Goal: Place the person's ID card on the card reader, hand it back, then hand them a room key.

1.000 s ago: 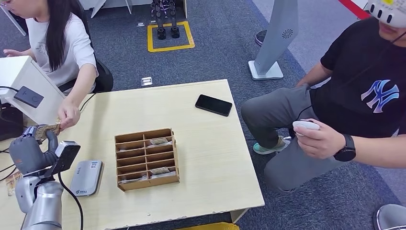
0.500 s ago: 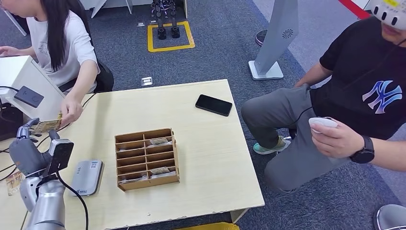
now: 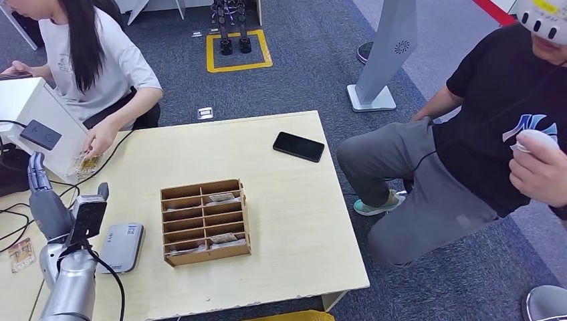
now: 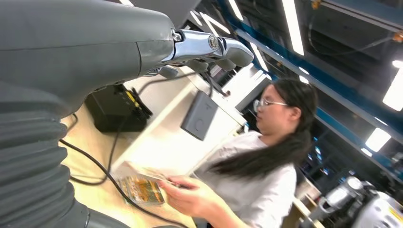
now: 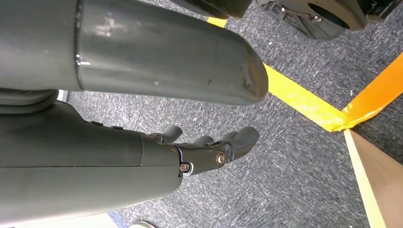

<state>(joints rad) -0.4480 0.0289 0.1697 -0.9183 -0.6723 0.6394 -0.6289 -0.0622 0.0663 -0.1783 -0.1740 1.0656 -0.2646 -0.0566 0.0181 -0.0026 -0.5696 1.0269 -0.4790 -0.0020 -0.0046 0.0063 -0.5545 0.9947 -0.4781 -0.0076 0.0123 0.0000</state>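
My left hand (image 3: pixel 45 202) stands upright over the table's left edge, fingers spread and holding nothing. The ID card (image 3: pixel 87 161), patterned yellow-brown, is in the hand (image 3: pixel 99 142) of the person in the white shirt, just beyond my fingers and apart from them. In the left wrist view the same card (image 4: pixel 141 187) is pinched in that person's fingers. The grey card reader (image 3: pixel 122 247) lies flat beside my left wrist. A wooden slotted box (image 3: pixel 205 221) holds several room key cards. My right hand (image 5: pixel 205 149) hangs over the carpet, fingers loosely apart and empty.
A black phone (image 3: pixel 298 146) lies near the table's far right corner. Another small card (image 3: pixel 21 254) rests at the far left. A white box (image 3: pixel 27 107) with a black pad (image 3: pixel 40 134) and cables stands on the left. A second person in black sits at the right.
The person has taken the ID card out of my left hand and drawn it back toward the white box. My left hand has opened and its fingers now point upward.
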